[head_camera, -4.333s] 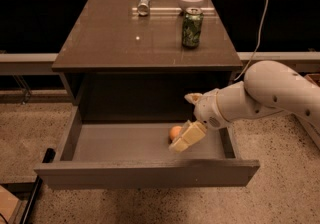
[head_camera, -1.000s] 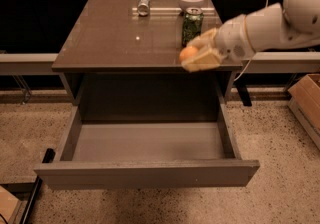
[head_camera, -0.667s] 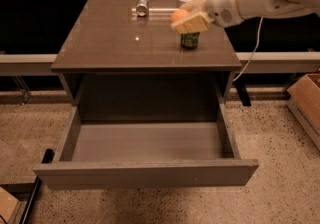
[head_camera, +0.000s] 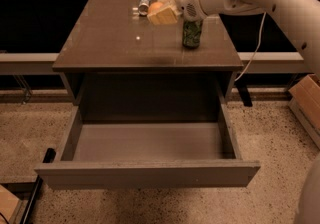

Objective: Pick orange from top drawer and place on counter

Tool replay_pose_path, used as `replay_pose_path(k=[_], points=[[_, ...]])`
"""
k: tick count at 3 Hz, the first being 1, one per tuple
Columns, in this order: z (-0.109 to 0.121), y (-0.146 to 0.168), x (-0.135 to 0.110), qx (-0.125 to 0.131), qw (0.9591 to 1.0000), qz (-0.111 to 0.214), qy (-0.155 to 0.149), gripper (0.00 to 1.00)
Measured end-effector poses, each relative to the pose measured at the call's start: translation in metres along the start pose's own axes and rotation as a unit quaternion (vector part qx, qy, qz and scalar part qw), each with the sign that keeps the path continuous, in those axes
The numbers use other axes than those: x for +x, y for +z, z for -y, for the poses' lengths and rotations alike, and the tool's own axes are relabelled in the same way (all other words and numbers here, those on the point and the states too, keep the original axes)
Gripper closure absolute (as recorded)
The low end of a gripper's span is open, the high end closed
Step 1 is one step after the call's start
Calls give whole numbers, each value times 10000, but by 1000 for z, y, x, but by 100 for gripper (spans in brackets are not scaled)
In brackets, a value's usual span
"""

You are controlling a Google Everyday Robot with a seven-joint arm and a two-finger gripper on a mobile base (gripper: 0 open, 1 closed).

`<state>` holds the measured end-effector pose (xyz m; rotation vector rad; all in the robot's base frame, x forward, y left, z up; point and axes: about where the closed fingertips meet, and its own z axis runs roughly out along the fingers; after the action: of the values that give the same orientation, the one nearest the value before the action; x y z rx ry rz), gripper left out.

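Note:
The orange [head_camera: 155, 7] is held in my gripper [head_camera: 161, 13], whose tan fingers [head_camera: 162, 17] are shut around it. The gripper hovers above the rear middle of the dark-brown counter [head_camera: 125, 43], left of the green can [head_camera: 192, 32]. The white arm reaches in from the upper right. The top drawer [head_camera: 147, 173] is pulled fully open below the counter and its inside is bare.
A small silver can [head_camera: 144, 4] lies at the counter's back edge. A cardboard box [head_camera: 306, 103] stands on the floor at the right. A cable hangs down right of the cabinet. A black bar lies on the speckled floor at lower left.
The gripper lifted the orange out of the drawer, raised it past the green can, and has moved left and back over the counter. The drawer stays open.

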<state>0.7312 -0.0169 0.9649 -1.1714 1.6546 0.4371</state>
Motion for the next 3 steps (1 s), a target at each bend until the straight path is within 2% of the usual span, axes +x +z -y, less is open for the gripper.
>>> replay_pose_path(k=[2, 3], points=[[-32, 64, 40, -242, 9981, -303, 482, 100], [-47, 82, 45, -287, 9977, -366, 503, 82]])
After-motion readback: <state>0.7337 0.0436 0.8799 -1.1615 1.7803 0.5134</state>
